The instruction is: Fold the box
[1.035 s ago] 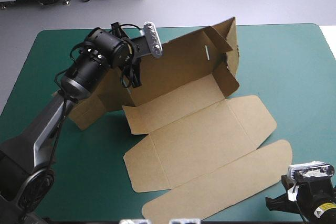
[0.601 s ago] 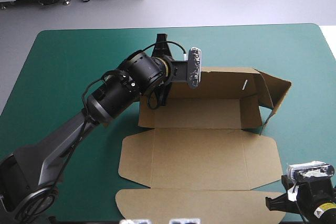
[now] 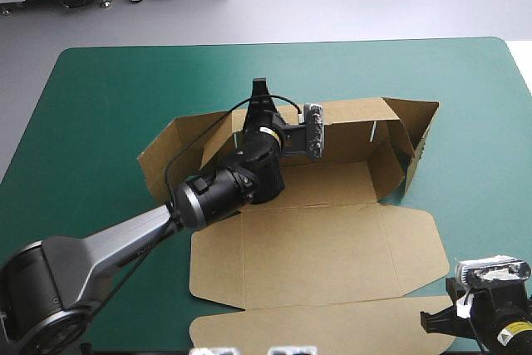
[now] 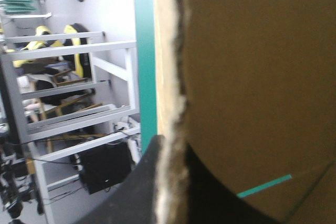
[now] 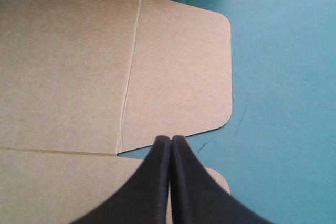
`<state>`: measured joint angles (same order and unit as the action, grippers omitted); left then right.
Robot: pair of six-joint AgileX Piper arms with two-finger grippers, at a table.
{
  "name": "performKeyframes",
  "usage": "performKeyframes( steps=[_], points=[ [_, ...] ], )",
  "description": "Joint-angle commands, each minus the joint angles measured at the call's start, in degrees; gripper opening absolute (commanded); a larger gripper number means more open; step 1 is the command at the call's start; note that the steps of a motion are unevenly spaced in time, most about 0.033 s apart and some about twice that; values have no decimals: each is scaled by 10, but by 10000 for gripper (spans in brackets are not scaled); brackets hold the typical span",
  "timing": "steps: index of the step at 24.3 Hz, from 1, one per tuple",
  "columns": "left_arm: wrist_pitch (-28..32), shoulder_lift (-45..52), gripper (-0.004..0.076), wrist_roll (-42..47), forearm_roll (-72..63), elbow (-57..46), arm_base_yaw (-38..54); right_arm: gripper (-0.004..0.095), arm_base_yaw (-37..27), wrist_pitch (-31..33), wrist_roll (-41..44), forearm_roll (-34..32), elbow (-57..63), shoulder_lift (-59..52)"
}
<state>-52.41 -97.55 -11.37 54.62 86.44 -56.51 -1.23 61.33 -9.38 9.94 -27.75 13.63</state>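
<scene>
Covering most of the high view: teal-green table (image 3: 91, 81). Brown box (image 3: 332, 247) sits at its middle, reaching toward the near edge. Near panels lie flat; far wall and both end flaps are raised. Left gripper (image 4: 172, 150) pinches the far wall's top edge, board between its black fingers. Right gripper (image 5: 170, 141) is pressed together, holding nothing, over the near right flap's edge.

I find nothing legible from here. The box (image 3: 324, 247) shows plain brown board, and the small yellow sticker (image 3: 516, 330) on the right arm (image 3: 490, 309) is too small to read.
</scene>
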Motion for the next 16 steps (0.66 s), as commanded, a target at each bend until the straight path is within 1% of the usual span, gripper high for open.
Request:
performKeyframes(
  steps=[1,5,8,12,16],
  points=[
    [28,26,-9,169,180,-39,-31,-18,0,-36,28,7,-17,8],
    [24,26,-9,245,200,-65,-40,-18,0,-57,51,5,-58,12],
    [35,26,-9,262,202,-76,-40,-18,0,-72,51,5,-106,41],
    [38,26,-9,309,246,-85,-40,-18,0,-83,51,5,-191,119],
    [38,25,-9,316,268,-85,-40,-18,0,-101,51,5,-279,211]
  ],
)
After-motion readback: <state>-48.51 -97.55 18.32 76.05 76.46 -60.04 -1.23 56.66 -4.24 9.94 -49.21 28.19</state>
